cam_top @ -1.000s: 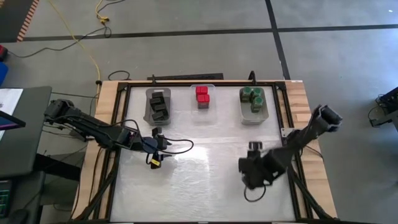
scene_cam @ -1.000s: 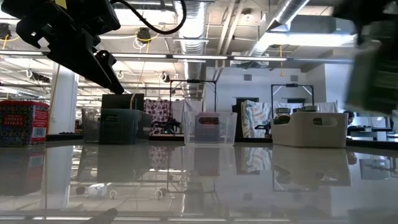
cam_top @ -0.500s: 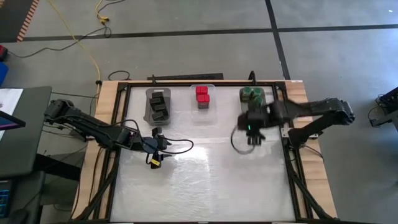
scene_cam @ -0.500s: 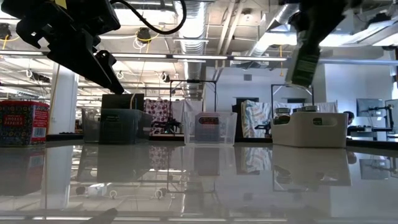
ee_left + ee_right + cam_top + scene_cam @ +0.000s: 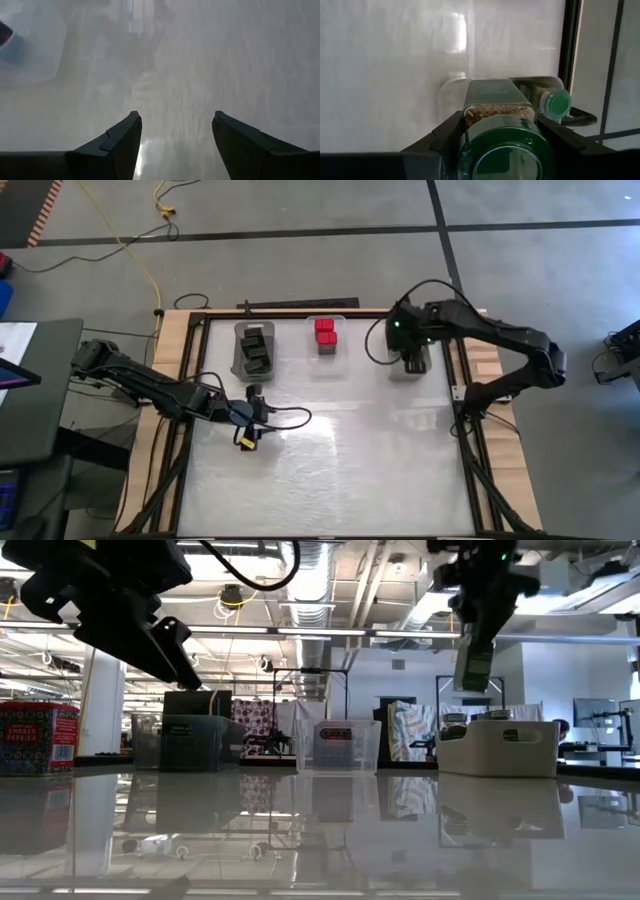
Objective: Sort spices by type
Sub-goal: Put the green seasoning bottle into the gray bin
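Three translucent grey bins point(image 5: 243, 358) are being shown in a row along the far edge of the white table point(image 5: 320, 470). A yellow cable point(image 5: 140, 260) is being seen trailing across the grey floor. A monitor point(image 5: 590, 712) is glowing in the background room.

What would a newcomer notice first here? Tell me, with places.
First, the right gripper shut on a green-lidded jar, held above the rightmost bin at the table's far edge. Next, the three bins in a row there: black boxes in the left one, red boxes in the middle one. The left gripper hangs open over bare table near the left side.
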